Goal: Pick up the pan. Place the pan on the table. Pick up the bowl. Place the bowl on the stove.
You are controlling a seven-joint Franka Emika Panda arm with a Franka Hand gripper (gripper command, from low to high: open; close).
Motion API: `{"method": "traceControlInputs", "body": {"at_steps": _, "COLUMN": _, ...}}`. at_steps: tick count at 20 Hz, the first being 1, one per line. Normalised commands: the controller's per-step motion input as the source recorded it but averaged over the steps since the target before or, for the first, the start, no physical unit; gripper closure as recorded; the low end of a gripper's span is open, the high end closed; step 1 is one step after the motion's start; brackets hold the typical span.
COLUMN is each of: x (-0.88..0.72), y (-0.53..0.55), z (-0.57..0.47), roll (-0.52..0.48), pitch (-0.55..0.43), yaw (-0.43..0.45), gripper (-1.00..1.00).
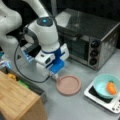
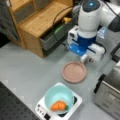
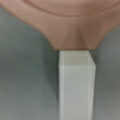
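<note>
In a front view the pink pan [image 1: 68, 85] lies flat on the grey surface [image 1: 75, 107], in front of the steel toaster oven [image 1: 87, 37]. The hand [image 1: 55, 75] hangs low at the pan's left rim, where the handle would be. Whether the hand is clenched or released I cannot tell. At the view's right the teal bowl [image 1: 103, 86] sits on the stove [image 1: 105, 100] with an orange item [image 1: 111, 88] inside.

In a front view the pan [image 2: 74, 72] rests on the surface [image 2: 25, 65] between the hand [image 2: 85, 59] and the stove [image 2: 58, 106], which carries the bowl [image 2: 58, 96]. A wooden box [image 2: 37, 22] stands at the upper left.

In the wrist view the pan [image 3: 67, 22] fills the top and its white handle [image 3: 77, 85] runs straight down the middle, over the surface [image 3: 25, 82]. No fingers show.

Judging from this, both items already look to be in their places. Any work at the handle should stay centred on it, keeping the pan level.
</note>
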Motion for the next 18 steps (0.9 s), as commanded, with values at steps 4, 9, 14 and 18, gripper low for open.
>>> {"method": "traceControlInputs", "body": {"at_steps": 4, "x": -0.16, "y": -0.04, "z": -0.27, "roll": -0.047, "pitch": -0.189, "yaw": 0.166, "gripper": -1.0}}
{"method": "traceControlInputs", "body": {"at_steps": 9, "x": -0.1, "y": -0.13, "z": -0.22, "roll": -0.032, "pitch": -0.159, "yaw": 0.192, "gripper": -1.0}}
{"method": "traceControlInputs", "body": {"at_steps": 14, "x": -0.07, "y": -0.2, "z": -0.17, "roll": -0.034, "pitch": -0.142, "yaw": 0.201, "gripper": -1.0}}
{"method": "traceControlInputs", "body": {"at_steps": 18, "x": -0.06, "y": -0.12, "z": -0.15, "roll": -0.041, "pitch": -0.135, "yaw": 0.168, "gripper": -1.0}}
